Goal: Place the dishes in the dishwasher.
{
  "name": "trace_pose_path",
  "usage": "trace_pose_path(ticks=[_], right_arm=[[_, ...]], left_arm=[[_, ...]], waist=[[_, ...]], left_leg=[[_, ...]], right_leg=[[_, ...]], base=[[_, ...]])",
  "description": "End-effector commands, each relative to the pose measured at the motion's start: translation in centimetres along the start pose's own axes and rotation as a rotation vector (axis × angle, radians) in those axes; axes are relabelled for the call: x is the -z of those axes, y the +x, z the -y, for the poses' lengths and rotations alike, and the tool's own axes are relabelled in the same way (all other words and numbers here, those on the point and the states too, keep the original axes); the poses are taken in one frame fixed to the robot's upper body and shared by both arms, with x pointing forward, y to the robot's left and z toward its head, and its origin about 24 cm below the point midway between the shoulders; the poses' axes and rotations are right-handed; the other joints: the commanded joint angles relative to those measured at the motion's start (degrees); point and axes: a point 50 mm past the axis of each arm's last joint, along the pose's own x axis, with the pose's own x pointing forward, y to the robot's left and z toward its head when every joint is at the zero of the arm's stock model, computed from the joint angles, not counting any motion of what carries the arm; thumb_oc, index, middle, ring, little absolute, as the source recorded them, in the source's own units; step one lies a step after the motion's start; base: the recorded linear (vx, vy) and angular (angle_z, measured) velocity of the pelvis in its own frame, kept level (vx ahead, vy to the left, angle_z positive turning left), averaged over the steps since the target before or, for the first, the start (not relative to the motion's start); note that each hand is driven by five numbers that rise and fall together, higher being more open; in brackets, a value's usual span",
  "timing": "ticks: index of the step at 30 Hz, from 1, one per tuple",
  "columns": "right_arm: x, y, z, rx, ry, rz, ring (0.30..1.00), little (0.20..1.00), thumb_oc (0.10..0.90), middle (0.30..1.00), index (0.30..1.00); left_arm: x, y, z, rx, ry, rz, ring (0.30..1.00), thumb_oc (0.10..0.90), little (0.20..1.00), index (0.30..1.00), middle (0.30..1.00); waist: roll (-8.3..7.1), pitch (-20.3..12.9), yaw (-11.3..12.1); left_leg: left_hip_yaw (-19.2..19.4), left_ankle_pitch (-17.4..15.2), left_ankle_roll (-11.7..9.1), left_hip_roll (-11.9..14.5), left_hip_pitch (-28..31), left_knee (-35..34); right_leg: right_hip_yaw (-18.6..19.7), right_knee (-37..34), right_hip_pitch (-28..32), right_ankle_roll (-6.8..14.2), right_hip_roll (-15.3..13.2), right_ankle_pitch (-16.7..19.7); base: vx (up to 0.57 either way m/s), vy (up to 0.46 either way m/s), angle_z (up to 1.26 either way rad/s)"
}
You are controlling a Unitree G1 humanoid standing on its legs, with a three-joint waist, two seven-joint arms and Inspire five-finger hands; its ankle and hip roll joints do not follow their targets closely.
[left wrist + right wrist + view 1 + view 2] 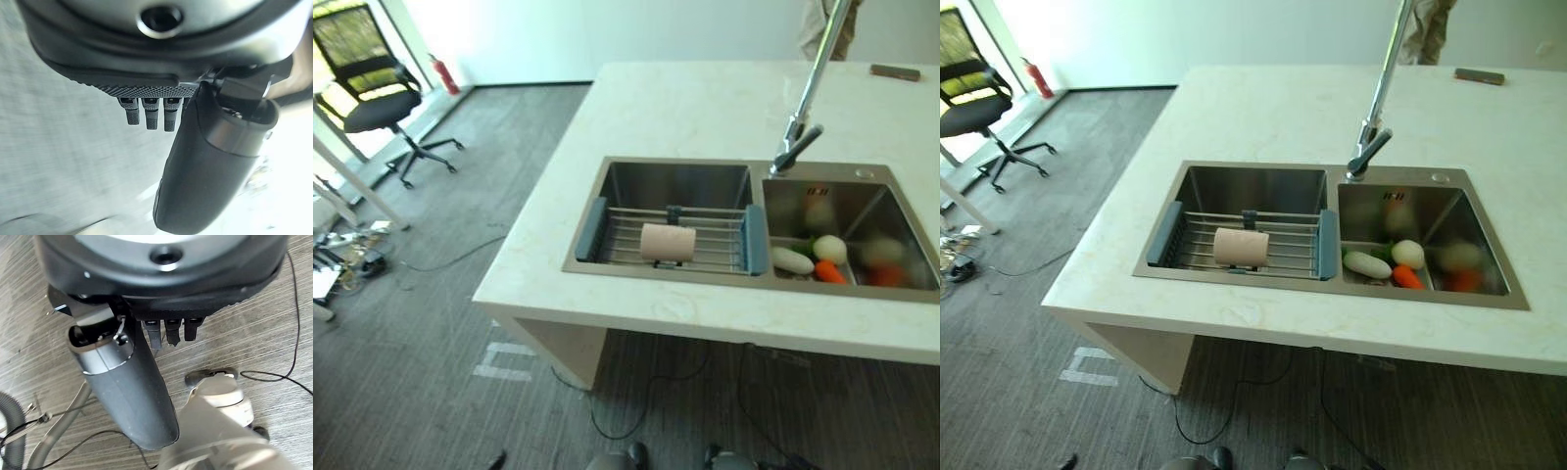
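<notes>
A beige cup lies on its side on a wire drying rack with blue-grey ends, set across the left basin of a steel double sink. In the left wrist view my left hand hangs over grey floor with relaxed fingers, holding nothing. My right hand in the right wrist view hangs above the striped carpet, also open and empty. Both hands are well away from the sink.
The right basin holds a white radish, an onion and a carrot. A tall faucet rises behind the sink. On the pale counter lies a dark block. A person stands behind; an office chair is far left.
</notes>
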Motion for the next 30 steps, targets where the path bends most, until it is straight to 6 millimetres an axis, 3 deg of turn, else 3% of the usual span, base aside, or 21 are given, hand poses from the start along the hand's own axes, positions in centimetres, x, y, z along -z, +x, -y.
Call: trace_pose_path(ticks=[1,2,5,7,8,9,10,11,12,14,16,18,19,22,24,28,30], right_arm=[[-1.6,0.0,1.3,0.032,0.017,0.056,0.9,0.9,0.8,0.9,0.9],[-1.6,0.0,1.4,0.036,0.02,0.057,0.9,0.9,0.8,0.9,0.9],[-1.3,-0.1,1.5,0.05,0.029,0.053,0.9,0.9,0.8,0.9,0.9],[-0.9,-0.2,1.4,0.054,0.025,0.043,0.9,0.9,0.8,0.9,0.9],[-0.5,-0.2,1.4,0.054,0.026,0.02,0.9,0.9,0.8,0.9,0.9],[0.2,-0.3,1.1,0.05,0.02,-0.004,0.9,0.9,0.8,0.9,0.9],[0.2,-0.3,1.0,0.047,0.013,-0.006,0.9,0.9,0.8,0.9,0.9],[0.2,-0.2,0.7,0.036,-0.005,-0.006,0.9,0.9,0.8,0.9,0.9],[0.1,-0.2,0.5,0.029,-0.017,-0.007,0.9,0.9,0.8,0.9,0.9],[0.3,-0.1,-0.1,0.008,-0.048,-0.016,0.9,0.9,0.8,0.9,0.9],[0.6,0.0,-0.6,-0.014,-0.062,-0.036,0.9,0.9,0.8,0.9,0.9],[0.3,0.0,-0.4,-0.029,-0.031,-0.039,0.9,0.9,0.8,0.9,0.9],[0.1,0.1,-0.3,-0.029,-0.029,-0.041,0.9,0.9,0.8,0.9,0.9],[1.0,-0.3,0.8,-0.007,-0.044,-0.095,0.9,0.9,0.8,0.9,0.9],[1.3,-0.4,1.0,0.001,-0.055,-0.103,0.9,0.9,0.8,0.9,0.9],[0.5,-0.3,1.2,-0.001,-0.068,-0.08,0.9,0.9,0.8,0.9,0.9],[-0.1,-0.3,1.5,-0.01,-0.074,-0.057,0.9,0.9,0.8,0.9,0.9]], left_arm=[[-9.3,0.9,0.9,-0.042,-0.107,0.445,0.9,0.8,0.9,0.9,0.9],[-10.8,0.7,1.0,-0.053,-0.12,0.51,0.9,0.8,0.9,0.9,0.9],[-19.0,-0.7,1.1,-0.112,-0.126,0.833,0.9,0.8,0.9,0.9,0.9],[-24.9,-3.0,1.4,-0.125,-0.112,1.086,0.9,0.8,0.9,0.9,0.9],[-29.8,-5.5,2.1,-0.058,-0.12,1.284,0.9,0.8,0.9,0.9,0.9],[-37.4,-12.6,6.3,0.172,-0.062,1.622,0.9,0.8,0.9,0.9,0.9],[-38.0,-13.6,7.0,0.22,-0.052,1.663,0.9,0.8,0.9,0.9,0.9],[-39.1,-16.0,8.9,0.339,-0.033,1.742,0.9,0.8,0.9,0.9,0.9],[-39.4,-17.2,9.9,0.4,0.003,1.782,0.9,0.8,0.9,0.9,0.9],[-39.2,-21.0,14.1,0.608,0.202,1.877,0.9,0.8,0.9,0.9,0.9],[-37.4,-26.0,19.8,0.93,0.395,1.868,0.9,0.8,0.9,0.9,0.9],[-35.5,-28.0,22.9,1.09,0.511,1.853,0.9,0.8,0.9,0.9,0.9],[-34.9,-28.3,23.7,1.132,0.552,1.837,0.9,0.8,0.9,0.9,0.9],[-31.3,-25.7,27.5,1.262,0.888,1.574,0.9,0.8,0.9,0.9,0.9],[-29.9,-24.1,28.8,1.307,0.871,1.414,0.9,0.8,0.9,0.9,0.9],[-29.7,-23.4,29.1,1.237,0.908,1.452,0.9,0.8,0.9,0.9,0.9],[-30.7,-23.4,28.8,1.163,0.919,1.505,0.9,0.8,0.9,0.9,0.9]], waist=[[-0.3,1.07,0.77],[-0.19,1.0,0.91],[0.31,0.72,1.34],[0.6,0.56,1.32],[0.87,0.33,1.18],[1.34,-0.4,0.79],[1.36,-0.52,0.72],[1.37,-0.8,0.43],[1.36,-0.98,0.13],[1.12,-1.43,-0.47],[0.89,-1.68,-1.69],[0.97,-1.57,-2.84],[1.01,-1.42,-3.4],[0.97,-1.0,-5.17],[1.11,-0.59,-5.91],[1.48,0.66,-6.45],[1.75,1.47,-6.52]], left_leg=[[-1.4,-9.93,-1.07,1.03,-0.53,3.15],[-1.45,-9.95,-1.08,1.03,-0.63,3.15],[-1.49,-9.99,-1.06,1.27,-0.77,3.15],[-1.24,-10.01,-1.05,1.6,-0.74,3.15],[-0.92,-10.0,-1.15,1.92,-0.76,3.15],[-0.23,-10.12,-1.68,2.45,-0.72,3.15],[-0.08,-10.12,-1.77,2.54,-0.68,3.15],[0.47,-10.19,-2.01,2.83,-0.55,3.15],[0.82,-10.22,-2.14,3.04,-0.46,3.15],[1.81,-10.52,-2.35,3.37,-0.11,3.15],[2.9,-10.83,-2.18,3.85,0.49,3.15],[3.35,-10.95,-1.87,3.75,0.8,3.15],[3.65,-11.01,-1.78,3.78,0.93,3.15],[4.54,-11.04,-1.62,3.9,1.05,3.15],[4.67,-10.32,-1.63,4.02,0.06,3.15],[4.52,-9.39,-1.79,3.81,-1.42,3.15],[4.51,-8.79,-2.01,3.76,-2.36,3.15]], right_leg=[[-1.33,-0.11,1.99,1.57,-0.25,-8.27],[-1.38,-0.11,1.92,1.63,-0.29,-8.31],[-1.47,-0.11,1.96,1.83,-0.36,-8.59],[-1.42,-0.11,2.05,1.92,-0.4,-8.69],[-1.33,-0.11,2.1,1.93,-0.41,-8.76],[-1.52,-0.11,2.38,1.97,-0.43,-9.08],[-1.58,-0.11,2.44,2.01,-0.45,-9.1],[-1.65,-0.11,2.55,2.09,-0.53,-9.16],[-1.67,-0.11,2.63,2.14,-0.57,-9.17],[-1.46,-0.11,2.73,2.45,-0.61,-9.16],[-0.51,-0.11,2.75,2.9,-0.47,-8.8],[0.82,-0.11,2.4,3.29,-0.14,-8.26],[1.46,-0.11,2.26,3.38,0.02,-8.14],[3.23,-0.11,1.62,3.88,0.37,-7.57],[3.95,-0.11,0.36,3.72,0.57,-6.87],[4.79,-0.11,-1.27,3.56,0.79,-6.22],[4.74,-0.11,-2.12,3.6,0.65,-5.96]], base=[[0.0,0.0,0.0],[0.0,0.0,0.0],[-0.01,-0.004,0.06],[0.0,-0.005,0.03],[0.01,-0.057,0.01],[0.02,-0.064,0.01],[0.03,-0.077,0.12],[0.03,-0.043,0.05],[0.04,-0.053,0.01],[0.06,-0.058,-0.16],[0.05,-0.078,-0.25],[0.01,-0.05,-0.48],[0.02,-0.011,-0.65],[0.03,-0.011,-0.24],[-0.01,0.017,0.02],[-0.07,0.053,-0.11],[-0.06,0.051,-0.04]])
